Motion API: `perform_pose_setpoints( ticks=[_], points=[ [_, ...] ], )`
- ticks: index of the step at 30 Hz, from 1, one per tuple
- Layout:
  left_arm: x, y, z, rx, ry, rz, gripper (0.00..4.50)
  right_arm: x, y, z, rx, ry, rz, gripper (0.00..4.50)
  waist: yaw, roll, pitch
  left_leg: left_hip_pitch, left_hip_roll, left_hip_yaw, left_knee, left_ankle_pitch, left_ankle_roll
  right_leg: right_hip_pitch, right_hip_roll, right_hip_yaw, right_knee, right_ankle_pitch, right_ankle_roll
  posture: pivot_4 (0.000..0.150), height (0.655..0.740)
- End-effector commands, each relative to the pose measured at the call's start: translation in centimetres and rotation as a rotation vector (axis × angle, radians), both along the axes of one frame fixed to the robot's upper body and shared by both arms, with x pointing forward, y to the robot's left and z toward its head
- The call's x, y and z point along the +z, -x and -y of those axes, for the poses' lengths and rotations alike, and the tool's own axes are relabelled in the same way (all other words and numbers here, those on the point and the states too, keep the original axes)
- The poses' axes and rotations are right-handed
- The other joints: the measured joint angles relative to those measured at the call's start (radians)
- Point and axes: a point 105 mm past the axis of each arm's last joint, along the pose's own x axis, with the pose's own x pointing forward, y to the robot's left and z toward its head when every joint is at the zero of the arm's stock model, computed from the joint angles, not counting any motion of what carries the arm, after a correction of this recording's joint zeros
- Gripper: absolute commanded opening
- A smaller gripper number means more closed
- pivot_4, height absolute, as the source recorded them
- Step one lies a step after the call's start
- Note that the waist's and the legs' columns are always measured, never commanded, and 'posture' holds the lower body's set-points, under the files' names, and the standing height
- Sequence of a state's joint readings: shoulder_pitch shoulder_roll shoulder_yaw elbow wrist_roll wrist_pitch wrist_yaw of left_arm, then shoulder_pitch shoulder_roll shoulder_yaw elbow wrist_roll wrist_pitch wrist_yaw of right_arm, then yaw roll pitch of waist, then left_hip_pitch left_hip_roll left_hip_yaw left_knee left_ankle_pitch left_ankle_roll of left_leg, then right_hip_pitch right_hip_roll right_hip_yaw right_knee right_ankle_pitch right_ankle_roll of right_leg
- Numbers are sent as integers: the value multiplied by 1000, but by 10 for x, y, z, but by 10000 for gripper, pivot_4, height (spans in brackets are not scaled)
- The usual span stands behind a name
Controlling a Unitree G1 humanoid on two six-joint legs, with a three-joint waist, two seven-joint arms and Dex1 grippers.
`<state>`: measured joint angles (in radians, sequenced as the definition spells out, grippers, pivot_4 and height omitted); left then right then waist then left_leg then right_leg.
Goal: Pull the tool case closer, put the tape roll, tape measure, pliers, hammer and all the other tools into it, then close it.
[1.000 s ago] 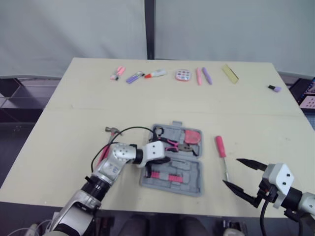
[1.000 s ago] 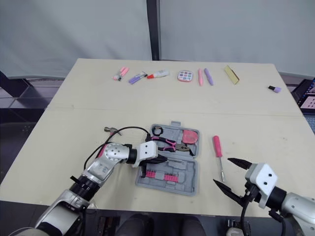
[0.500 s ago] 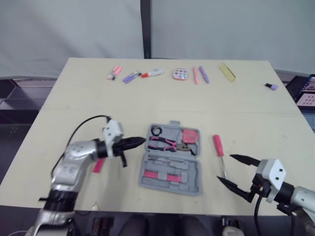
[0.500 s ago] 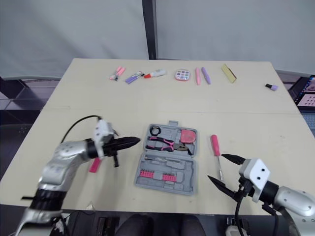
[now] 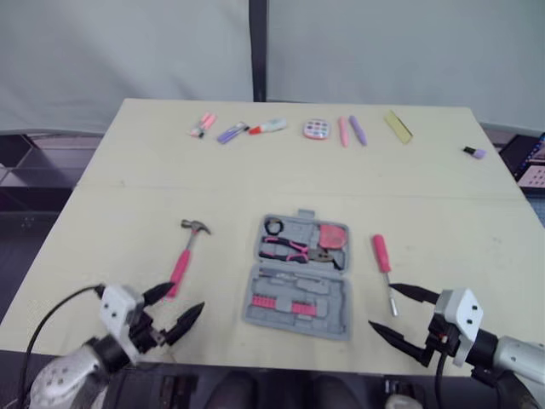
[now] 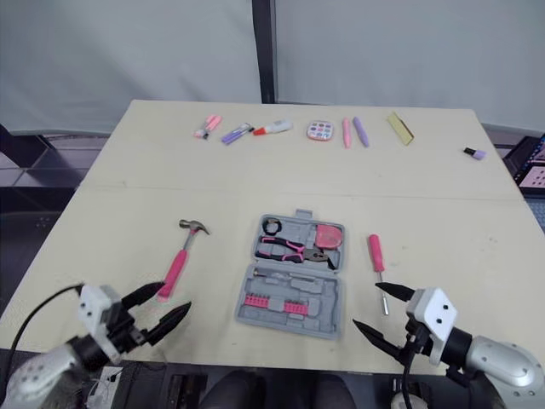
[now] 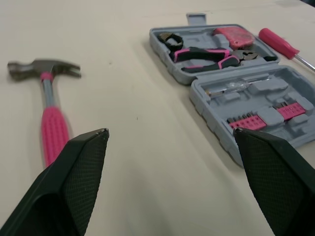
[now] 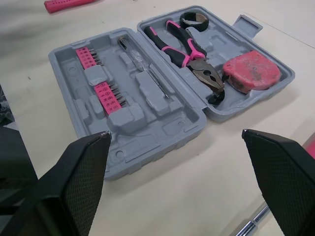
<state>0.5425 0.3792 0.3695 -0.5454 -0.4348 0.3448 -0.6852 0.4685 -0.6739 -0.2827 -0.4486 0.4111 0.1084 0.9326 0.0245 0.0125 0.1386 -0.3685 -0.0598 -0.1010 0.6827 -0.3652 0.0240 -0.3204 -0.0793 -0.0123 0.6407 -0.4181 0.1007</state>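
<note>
The grey plastic tool case (image 5: 302, 277) lies open in the middle of the beige table (image 5: 128, 204). In it are the black tape roll (image 5: 273, 227), the pink-handled pliers (image 5: 294, 248) and the pink tape measure (image 5: 334, 236). The pink-handled hammer (image 5: 183, 256) lies to the left of the case and the pink-handled screwdriver (image 5: 382, 260) to its right. The left gripper (image 5: 186, 296) is spread wide and empty near the hammer's handle. The right gripper (image 5: 381, 305) is also spread and empty beside the screwdriver's tip.

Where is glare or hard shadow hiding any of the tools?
Nowhere: left eye view, even light on the tool case and hammer, no glare; right wrist view, pliers and tape measure plainly lit, soft shadows only in the case's recesses.
</note>
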Motion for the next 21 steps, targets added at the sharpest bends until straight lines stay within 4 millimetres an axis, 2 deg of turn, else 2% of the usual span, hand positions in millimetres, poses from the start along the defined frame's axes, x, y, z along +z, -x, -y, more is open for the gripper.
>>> perform_pose_setpoints(
  ticks=[1,6,10,13,16,17,21],
  points=[
    [7,10,-3,22,-23,27,44530,5,8,-4,35,-12,11,45000,4,0,0,0,0,0,0,0,0,0,0,0,-3,0,0,1500,7134],
    [4,15,-4,31,-33,30,44530,4,11,-3,36,-15,-1,45000,0,0,0,0,0,0,0,0,0,3,0,0,-5,0,0,1500,7134],
    [8,8,-7,74,-46,58,44530,7,13,-4,54,-19,3,45000,-1,1,0,1,1,0,0,0,0,4,1,-1,-8,0,0,1500,7134],
    [14,-7,-14,165,-75,59,44530,10,14,-4,75,-19,9,45000,-1,1,1,1,2,0,-1,0,0,6,2,-1,-12,0,0,1500,7134],
    [27,-32,-26,284,-103,60,44530,13,9,-6,87,-23,26,45000,2,1,1,3,2,-1,0,0,0,10,2,-1,-12,0,0,1500,7134],
    [29,-35,-27,297,-103,59,44530,14,9,-7,89,-24,28,45000,1,1,1,4,1,-2,0,0,0,11,2,-1,-12,0,0,1500,7134],
    [45,-70,-35,328,-165,47,44530,13,3,-10,102,-17,41,45000,0,1,1,4,1,-2,-1,0,0,11,2,-2,-11,0,0,1500,7134]
  ],
)
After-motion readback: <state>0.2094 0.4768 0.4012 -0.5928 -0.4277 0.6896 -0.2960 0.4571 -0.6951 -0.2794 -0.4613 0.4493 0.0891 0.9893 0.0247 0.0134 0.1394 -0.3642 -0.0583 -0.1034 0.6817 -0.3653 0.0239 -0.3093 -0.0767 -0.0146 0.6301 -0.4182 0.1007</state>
